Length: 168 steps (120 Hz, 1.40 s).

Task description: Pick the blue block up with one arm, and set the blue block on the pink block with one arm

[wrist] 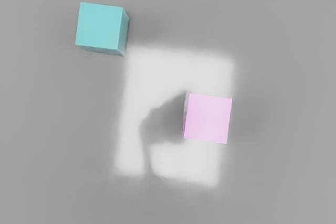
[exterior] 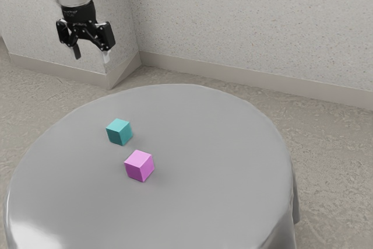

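The hand (exterior: 91,54) hangs high in the exterior view's upper left, well above the round grey surface (exterior: 233,161) and out past its far left edge, in front of a speckled wall corner (exterior: 119,39). Its two black fingers (exterior: 76,49) point downward and stand spread apart, released, with nothing between them. The blue block (exterior: 119,131), more teal than true blue, sits flat on the surface left of the middle, toward the far left edge. The pink block (exterior: 139,165) sits just beside it, closer to the near edge and slightly toward the exterior view's right. The two are apart, with a narrow strip of grey showing between their nearest corners. Both rest on the surface with one corner turned toward the camera. The surface drapes down at its right edge over a speckled floor (exterior: 332,155).

In the wrist view, the camera looks straight down on the grey surface (wrist: 283,35). The blue block (wrist: 102,28) and the pink block (wrist: 208,118) lie diagonally from each other, clearly separated, each showing its top face and a sliver of one side. A pale, roughly square bright patch (wrist: 178,77) spreads across the surface between them and reaches under the pink block. A dark, soft-edged shadow (wrist: 160,124) lies inside that patch, touching the pink block's side that faces the patch's middle.
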{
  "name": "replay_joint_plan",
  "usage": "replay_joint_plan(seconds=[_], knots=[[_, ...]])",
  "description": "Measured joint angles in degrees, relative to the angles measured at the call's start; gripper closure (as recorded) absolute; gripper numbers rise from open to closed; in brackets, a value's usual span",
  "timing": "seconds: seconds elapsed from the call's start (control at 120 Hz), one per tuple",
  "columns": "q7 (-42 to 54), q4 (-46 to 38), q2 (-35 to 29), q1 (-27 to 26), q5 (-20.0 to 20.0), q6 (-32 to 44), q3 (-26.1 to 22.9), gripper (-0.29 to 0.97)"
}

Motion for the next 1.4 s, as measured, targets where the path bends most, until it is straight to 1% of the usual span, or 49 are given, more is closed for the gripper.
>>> replay_joint_plan(seconds=[0.075, 0.125, 0.142, 0.2, 0.233, 0.275, 0.317, 0.367, 0.425, 0.517, 0.575, 0.65, 0.725, 0.9, 0.992, 1.067, 1.142, 1.233, 1.4], knots=[[-0.14, -0.71, 0.43, -0.29, 0.01, 1.40, 0.01, 0.03], [-0.26, -3.46, 0.21, -0.74, 0.13, 3.09, 0.26, 0.03], [-0.29, -5.27, -0.18, -1.27, 0.19, 4.05, 0.72, 0.03], [-0.36, -15.75, -4.57, -3.62, 0.89, 9.47, 2.80, 0.03], [-0.26, -22.87, -7.63, -3.12, 1.64, 13.72, 3.24, 0.03], [0.27, -30.82, -9.87, 0.59, 2.42, 20.17, 3.50, 0.04], [1.28, -37.40, -10.26, 3.76, 2.97, 27.54, 4.13, 0.04], [2.71, -42.45, -9.75, 5.26, 3.42, 36.04, 5.38, 0.04], [4.43, -45.18, -7.43, 5.70, 3.76, 44.74, 6.14, 0.04], [7.11, -46.48, -1.18, 5.72, 3.98, 57.63, 6.48, 0.04], [8.61, -46.65, 1.43, 5.88, 4.00, 64.45, 6.51, 0.04], [10.31, -46.67, 3.52, 6.04, 3.72, 70.84, 6.42, 0.04], [11.79, -46.67, 5.02, 5.73, 2.81, 75.36, 6.10, 0.04], [14.60, -46.96, 6.80, 4.84, -0.75, 81.20, 5.59, 0.05], [15.78, -47.03, 7.84, 5.81, -2.11, 82.93, 5.60, 0.05], [16.63, -46.94, 10.56, 7.09, -2.69, 85.34, 5.44, 0.05], [17.38, -46.77, 12.23, 7.70, -2.98, 87.82, 4.04, 0.05], [18.17, -46.08, 14.75, 11.15, -3.20, 90.42, 0.17, 0.05], [19.31, -44.01, 17.23, 12.24, -3.47, 93.04, -1.21, 0.05]])
